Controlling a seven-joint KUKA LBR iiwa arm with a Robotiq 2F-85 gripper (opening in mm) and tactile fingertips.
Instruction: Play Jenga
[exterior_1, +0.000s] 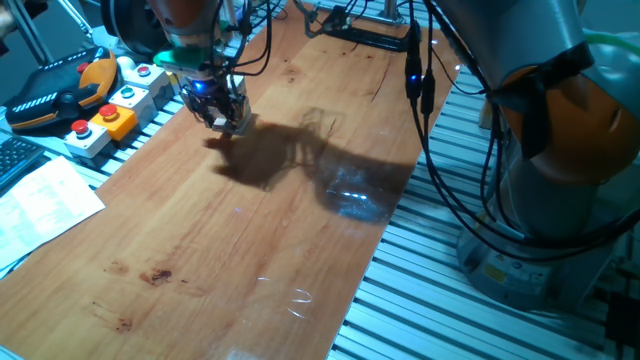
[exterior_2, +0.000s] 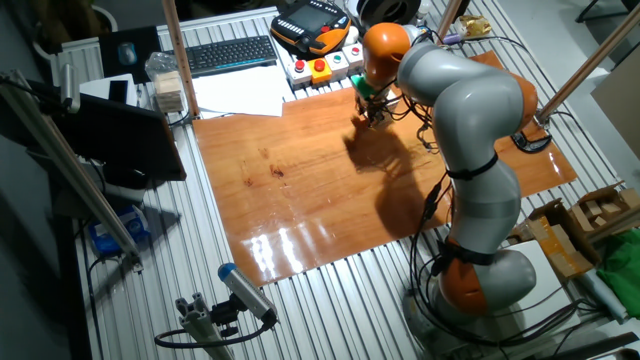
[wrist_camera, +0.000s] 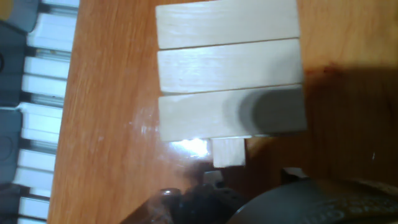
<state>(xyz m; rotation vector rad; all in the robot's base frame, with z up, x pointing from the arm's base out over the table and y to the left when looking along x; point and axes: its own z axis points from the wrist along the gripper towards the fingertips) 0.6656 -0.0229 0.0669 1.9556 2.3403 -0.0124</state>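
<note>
The Jenga tower (wrist_camera: 230, 68) fills the hand view from above: three pale wooden blocks lie side by side on top, and the end of a lower block (wrist_camera: 229, 152) sticks out on the near side. A rounded grey shadow falls on the nearest top block. In one fixed view my gripper (exterior_1: 222, 112) hangs low over the small pale tower (exterior_1: 238, 124) at the far left of the wooden board. The other fixed view shows the gripper (exterior_2: 372, 108) near the board's far edge, with the tower mostly hidden behind it. The jaws are at least partly open; whether they are moving is unclear.
Grey button boxes (exterior_1: 110, 110) with coloured buttons and an orange-black pendant (exterior_1: 55, 90) lie just beside the tower. Paper (exterior_1: 40, 200) and a keyboard (exterior_2: 230, 52) sit off the board (exterior_1: 250, 260). Another pale wooden stack (exterior_2: 168, 92) stands left of the board. Cables (exterior_1: 430, 150) hang at the right.
</note>
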